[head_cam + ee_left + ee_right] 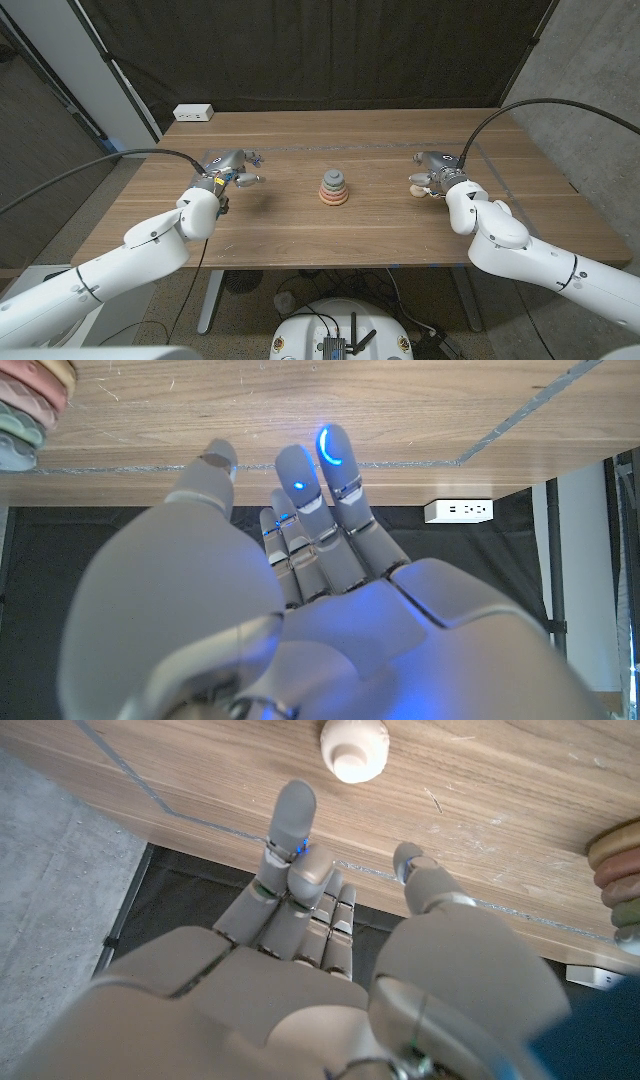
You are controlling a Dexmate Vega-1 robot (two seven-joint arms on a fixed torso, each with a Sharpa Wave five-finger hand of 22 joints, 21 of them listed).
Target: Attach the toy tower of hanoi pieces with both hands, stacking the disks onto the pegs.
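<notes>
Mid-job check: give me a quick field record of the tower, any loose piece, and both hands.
tower: stack of disks at table middle, largest at the bottom
loose piece: small cream knob piece on the table just ahead of the right hand, not touched
left hand: left of the stack, fingers extended, holding nothing
right hand: right of the stack, fingers apart, holding nothing
other: white power strip at the far left table edge

— What is cut off in the wrist views?
— The stacked disks (30,405), clipped at the frame edge in both; the peg is hidden.

— And at three o'clock of the stack, head view?
— A pale piece (420,190), partly hidden by the right hand (437,172); shape too small to tell.
</notes>
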